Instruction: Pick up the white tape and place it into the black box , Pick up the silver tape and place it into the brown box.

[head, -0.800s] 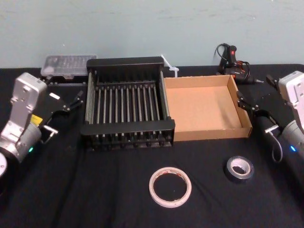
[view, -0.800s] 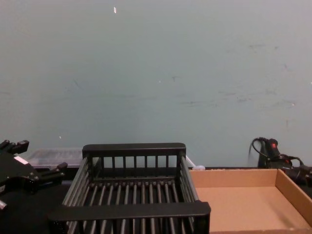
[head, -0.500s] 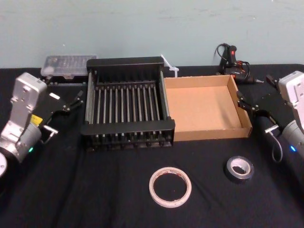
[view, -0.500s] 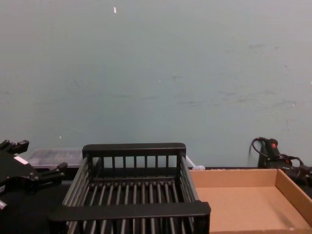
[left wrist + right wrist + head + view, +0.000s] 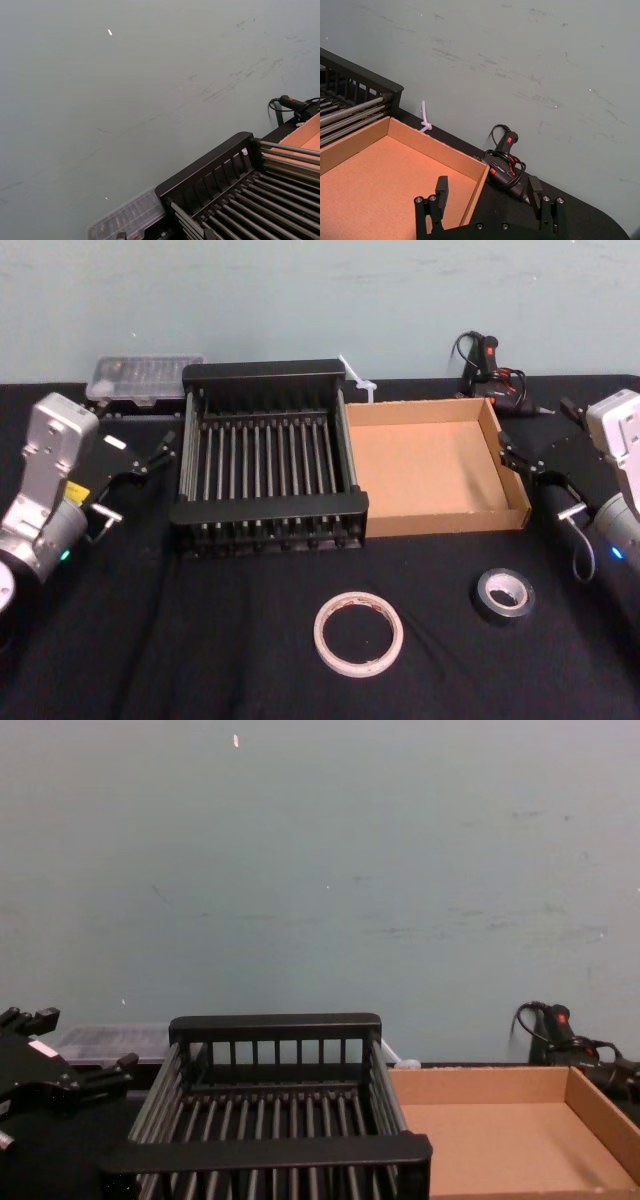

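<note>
White tape [image 5: 358, 633], silver tape [image 5: 503, 596] flat on table [image 5: 200, 640], robot's side of black box [image 5: 265, 508] and brown box [image 5: 440, 521], both unpicked. Left gripper [image 5: 138, 480], right gripper [image 5: 535, 483] flank boxes, jaws apart, likely keeping reach clear

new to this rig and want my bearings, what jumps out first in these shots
The black box and the brown box sit side by side, both empty. In front of them lie the white tape and, to its right, the smaller silver tape. The left gripper hangs open left of the black box, and the right gripper hangs open right of the brown box.
</note>
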### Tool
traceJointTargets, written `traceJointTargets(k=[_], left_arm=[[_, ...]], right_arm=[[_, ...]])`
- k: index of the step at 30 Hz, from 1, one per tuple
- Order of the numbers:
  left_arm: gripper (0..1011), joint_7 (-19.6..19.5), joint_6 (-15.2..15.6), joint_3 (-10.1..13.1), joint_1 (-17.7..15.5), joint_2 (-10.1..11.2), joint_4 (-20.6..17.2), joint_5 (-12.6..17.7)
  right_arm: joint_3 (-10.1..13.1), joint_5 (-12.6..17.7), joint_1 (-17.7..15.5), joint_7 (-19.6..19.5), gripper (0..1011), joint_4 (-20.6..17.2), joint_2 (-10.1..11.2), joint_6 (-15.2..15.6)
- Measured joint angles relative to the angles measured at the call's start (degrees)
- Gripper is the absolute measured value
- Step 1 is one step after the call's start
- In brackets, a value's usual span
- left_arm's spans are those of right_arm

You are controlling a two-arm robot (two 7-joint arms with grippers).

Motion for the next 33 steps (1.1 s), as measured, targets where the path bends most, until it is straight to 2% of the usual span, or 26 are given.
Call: traceJointTargets(k=[21, 28, 33], left_arm=[[1001, 0.0, 0.0, 0.0, 0.0, 0.0, 0.0, 0.0], [1002, 0.0, 0.0, 0.0, 0.0, 0.0, 0.0, 0.0], [1001, 0.0, 0.0, 0.0, 0.0, 0.0, 0.0, 0.0]], right_arm=[[0.06, -0.05, -0.04, 0.07, 1002, -0.08, -0.01, 0.01], [1.4, -0.52, -1.42, 1.31, 1002, -2.97, 0.78, 1.4], [3.1, 0.66, -3.3, 2.67, 1002, -5.93, 1.91, 2.49]])
